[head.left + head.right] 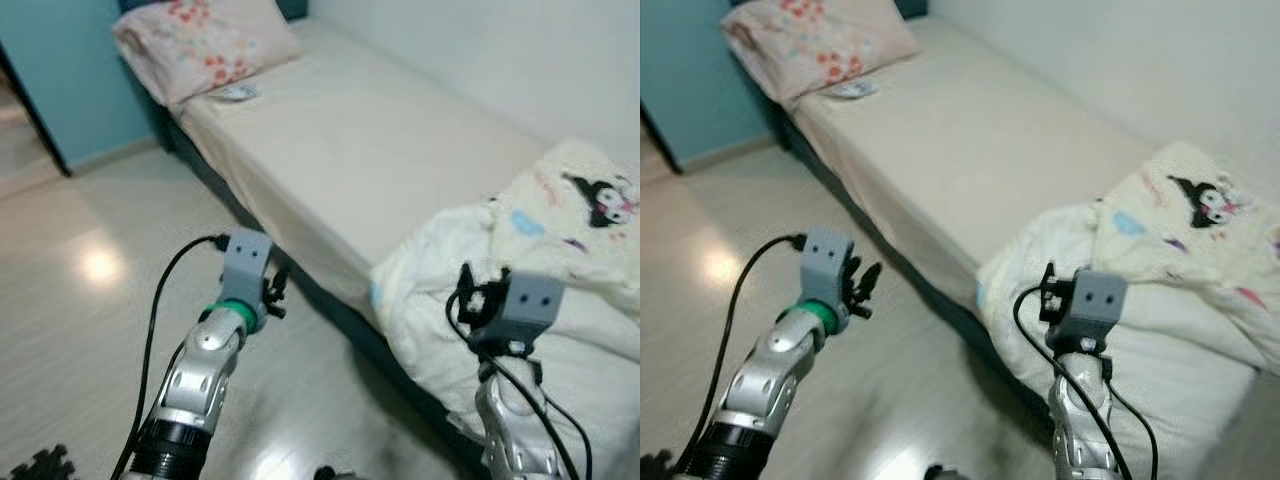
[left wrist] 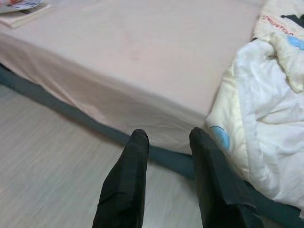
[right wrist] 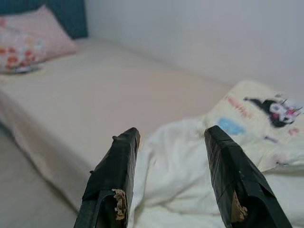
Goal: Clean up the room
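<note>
Both arms raised at 6 o'clock, approach step under way. Left gripper fingers parted, empty, over floor facing bed edge. Right gripper spread wide, empty, aimed at crumpled blanket at 3 o'clock on mattress foot. Pillow at 11 o'clock. Next, likely: close in, pinch blanket edge, spread it flat

Both silver arms are raised forward, the left gripper and the right gripper each holding its two black fingers parted and gripping nothing.
</note>
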Tool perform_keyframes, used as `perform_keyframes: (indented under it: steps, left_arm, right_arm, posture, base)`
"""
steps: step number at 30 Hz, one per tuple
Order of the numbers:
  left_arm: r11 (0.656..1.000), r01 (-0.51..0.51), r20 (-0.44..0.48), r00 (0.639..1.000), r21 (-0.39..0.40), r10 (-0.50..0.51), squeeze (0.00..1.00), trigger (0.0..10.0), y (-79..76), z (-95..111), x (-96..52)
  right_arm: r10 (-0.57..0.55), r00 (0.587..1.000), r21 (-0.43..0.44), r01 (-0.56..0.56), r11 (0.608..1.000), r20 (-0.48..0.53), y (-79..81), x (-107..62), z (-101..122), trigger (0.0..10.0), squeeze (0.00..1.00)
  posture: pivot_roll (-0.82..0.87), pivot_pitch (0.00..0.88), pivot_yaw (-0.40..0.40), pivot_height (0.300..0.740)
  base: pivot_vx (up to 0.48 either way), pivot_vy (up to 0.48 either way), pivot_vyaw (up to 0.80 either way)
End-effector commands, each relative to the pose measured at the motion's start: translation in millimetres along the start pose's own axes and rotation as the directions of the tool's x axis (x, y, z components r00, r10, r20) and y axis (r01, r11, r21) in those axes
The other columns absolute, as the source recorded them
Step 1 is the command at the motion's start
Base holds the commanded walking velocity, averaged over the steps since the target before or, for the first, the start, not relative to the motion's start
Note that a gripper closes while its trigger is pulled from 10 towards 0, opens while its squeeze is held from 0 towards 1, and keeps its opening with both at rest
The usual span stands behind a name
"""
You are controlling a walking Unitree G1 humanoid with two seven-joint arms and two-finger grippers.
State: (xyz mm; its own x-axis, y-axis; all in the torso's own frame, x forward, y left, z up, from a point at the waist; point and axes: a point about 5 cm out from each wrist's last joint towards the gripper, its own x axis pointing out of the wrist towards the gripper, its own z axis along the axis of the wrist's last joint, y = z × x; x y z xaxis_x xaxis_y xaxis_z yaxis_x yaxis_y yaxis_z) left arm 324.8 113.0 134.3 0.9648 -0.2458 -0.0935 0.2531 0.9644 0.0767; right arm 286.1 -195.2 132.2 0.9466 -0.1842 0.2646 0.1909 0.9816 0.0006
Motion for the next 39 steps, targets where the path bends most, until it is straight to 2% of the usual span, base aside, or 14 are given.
perform_keyframes:
  steps: [1, 23, 35, 39]
  left_arm:
    - [1.000, 0.001, -0.006, 1.000, -0.008, -0.001, 0.00, 10.0, 0.0, -2.4, -0.5]
    - [1.000, -0.019, 0.035, 0.999, 0.007, 0.019, 0.00, 10.0, 2.1, 3.9, 2.4]
    - [1.000, -0.008, 0.047, 0.999, 0.016, 0.007, 0.00, 10.0, -1.0, 5.3, 4.1]
    - [1.000, -0.006, 0.046, 0.999, 0.015, 0.006, 0.00, 10.0, -1.1, 5.1, 4.1]
  right_arm:
    - [-0.013, 1.000, 0.010, 0.013, 1.000, -0.014, -3.7, -2.8, -3.3, 10.0, 0.00]
    - [-0.004, 1.000, 0.036, 0.003, 0.999, 0.016, -1.2, 1.1, 3.3, 10.0, 0.00]
    - [0.000, 1.000, 0.029, 0.000, 1.000, 0.019, -0.7, 1.0, 3.5, 10.0, 0.00]
    - [-0.008, 1.000, 0.033, 0.007, 0.999, 0.017, -1.9, 1.1, 3.4, 10.0, 0.00]
  posture:
    - [-0.02, 0.100, 0.006, 0.716]
    - [-0.02, 0.101, 0.008, 0.716]
    - [-0.02, 0.101, 0.011, 0.716]
    - [-0.02, 0.101, 0.011, 0.716]
  base:
    - [0.000, 0.000, -0.80]
    - [0.000, 0.000, -0.80]
    - [0.459, 0.000, 0.00]
    - [0.455, 0.000, -0.78]
